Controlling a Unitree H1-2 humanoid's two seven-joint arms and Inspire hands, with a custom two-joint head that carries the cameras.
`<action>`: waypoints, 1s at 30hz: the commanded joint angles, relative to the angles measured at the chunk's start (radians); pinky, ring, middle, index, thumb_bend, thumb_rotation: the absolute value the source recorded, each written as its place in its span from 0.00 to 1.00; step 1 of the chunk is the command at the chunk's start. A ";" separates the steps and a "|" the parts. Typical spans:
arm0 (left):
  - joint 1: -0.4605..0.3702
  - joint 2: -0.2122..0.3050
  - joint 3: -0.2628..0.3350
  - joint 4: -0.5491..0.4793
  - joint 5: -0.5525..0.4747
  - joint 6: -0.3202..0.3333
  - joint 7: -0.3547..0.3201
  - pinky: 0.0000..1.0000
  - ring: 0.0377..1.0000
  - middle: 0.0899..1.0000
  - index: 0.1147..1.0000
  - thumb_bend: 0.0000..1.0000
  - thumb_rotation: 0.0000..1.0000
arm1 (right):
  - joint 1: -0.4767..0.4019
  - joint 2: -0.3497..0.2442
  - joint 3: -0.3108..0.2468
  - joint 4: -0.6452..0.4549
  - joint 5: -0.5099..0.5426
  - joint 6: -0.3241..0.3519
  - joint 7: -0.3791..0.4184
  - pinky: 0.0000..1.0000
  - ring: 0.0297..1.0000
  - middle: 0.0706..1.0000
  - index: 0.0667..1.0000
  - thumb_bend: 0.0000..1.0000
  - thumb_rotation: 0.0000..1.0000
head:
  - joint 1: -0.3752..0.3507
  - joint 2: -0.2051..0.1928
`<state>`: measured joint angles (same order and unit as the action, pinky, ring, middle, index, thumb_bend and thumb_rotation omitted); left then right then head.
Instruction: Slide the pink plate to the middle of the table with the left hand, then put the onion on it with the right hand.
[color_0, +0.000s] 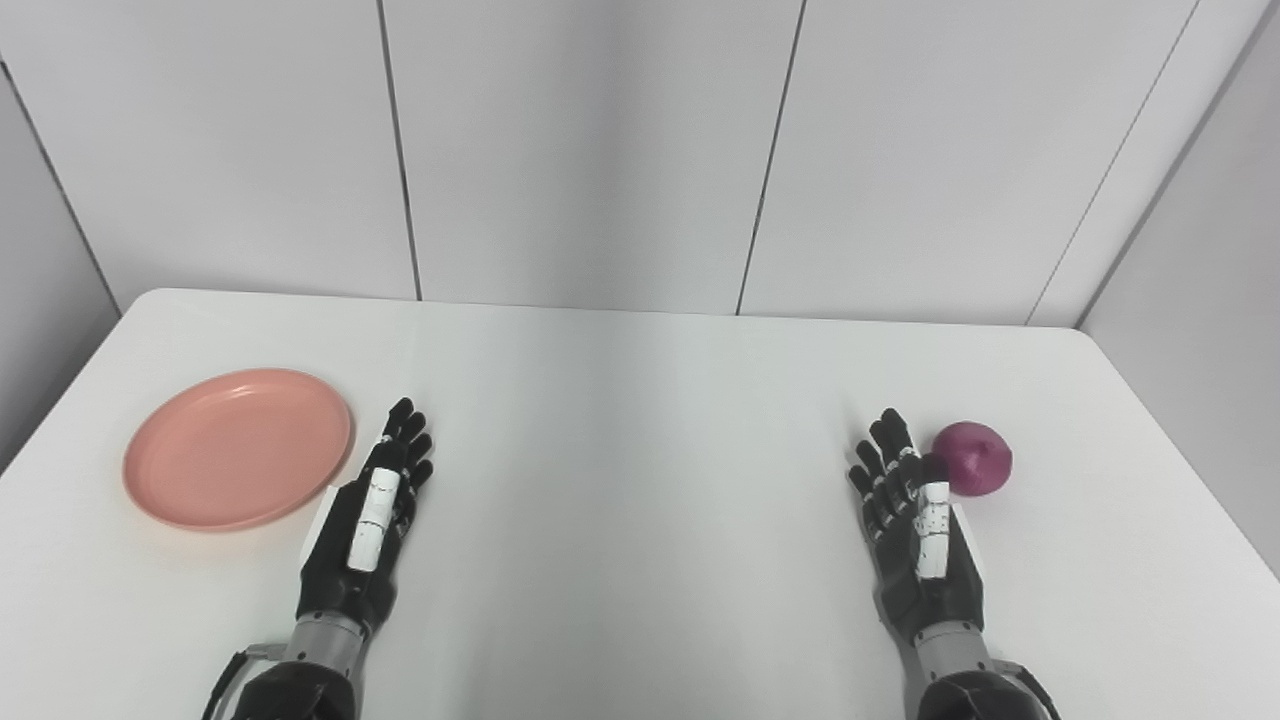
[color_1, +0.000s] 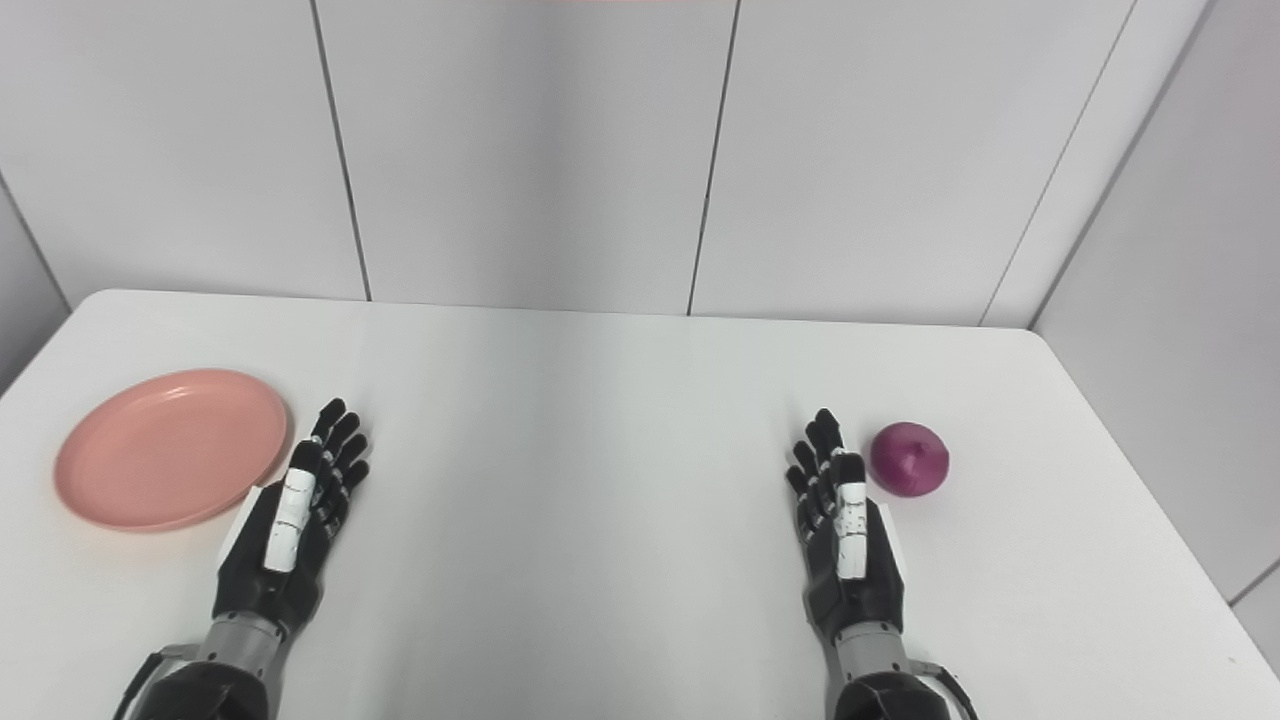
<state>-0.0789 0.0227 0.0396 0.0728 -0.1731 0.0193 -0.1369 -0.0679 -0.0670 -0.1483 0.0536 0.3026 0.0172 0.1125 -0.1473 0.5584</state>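
Note:
A pink plate lies flat on the left side of the white table. Just to its right rests my left hand, open, fingers stretched forward, beside the plate's rim and holding nothing. A purple onion sits on the right side of the table. My right hand is open immediately left of the onion, fingers pointing away from me, with its thumb close to the onion but not around it.
White wall panels rise behind the table's far edge. A grey wall closes in on the right. The table's rounded corners show at the far left and far right.

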 joint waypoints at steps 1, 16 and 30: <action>0.065 -0.007 -0.003 0.053 -0.004 0.019 0.003 1.00 1.00 1.00 1.00 0.90 0.88 | 0.085 0.005 -0.002 0.077 0.008 0.014 0.010 1.00 1.00 1.00 0.99 0.98 0.92 | 0.001 0.001; 0.064 -0.010 -0.002 0.049 0.000 0.022 0.012 1.00 1.00 1.00 1.00 0.93 0.88 | 0.085 0.001 -0.001 0.080 0.012 0.017 0.019 1.00 1.00 1.00 0.97 0.98 0.92 | 0.004 0.005; 0.066 -0.012 -0.005 0.048 -0.005 0.016 0.008 1.00 1.00 1.00 1.00 0.93 0.87 | 0.085 0.001 -0.006 0.079 0.020 0.020 0.019 1.00 1.00 0.99 0.99 0.98 0.91 | 0.011 0.002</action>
<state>-0.0789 0.0217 0.0386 0.0725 -0.1726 0.0194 -0.1309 -0.0676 -0.0696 -0.1481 0.0540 0.3099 0.0175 0.1214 -0.1365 0.5599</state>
